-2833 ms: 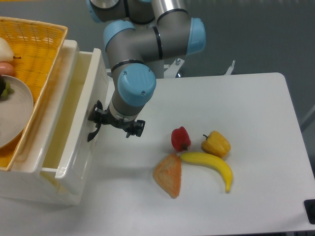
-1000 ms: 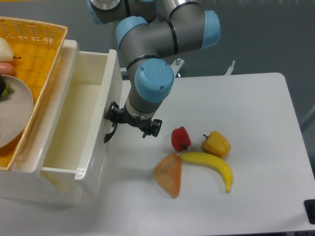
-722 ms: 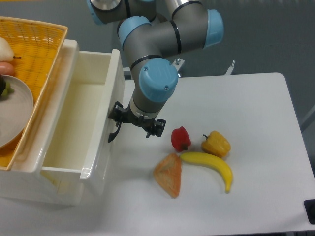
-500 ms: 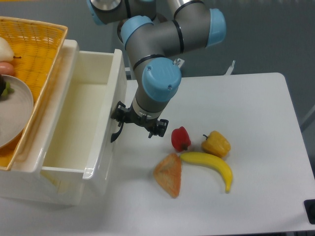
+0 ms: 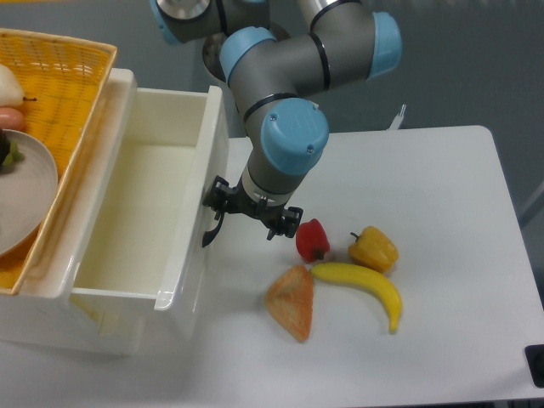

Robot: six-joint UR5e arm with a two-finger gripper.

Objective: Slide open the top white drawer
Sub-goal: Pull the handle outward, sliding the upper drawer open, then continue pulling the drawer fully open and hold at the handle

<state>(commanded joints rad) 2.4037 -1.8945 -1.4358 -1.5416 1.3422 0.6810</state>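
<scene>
Top white drawer (image 5: 140, 212) pulled far out; pincer (image 5: 223, 219) open at black handle (image 5: 211, 229); white table (image 5: 442, 195), grey backdrop.

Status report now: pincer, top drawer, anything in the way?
Pincer at the black handle, open. Top white drawer pulled well open, inside bare. Red pepper near, just right of the wrist.

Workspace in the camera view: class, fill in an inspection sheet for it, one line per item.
Surface: white table, mostly bare.
Job's things: top white drawer pulled well out, inside bare.
Clutter: red pepper, yellow pepper, banana, orange wedge; yellow basket holding a plate.
Grippers: gripper at the black handle; jaws open.
Cables: nothing seen.
Surroundings: grey floor.
</scene>
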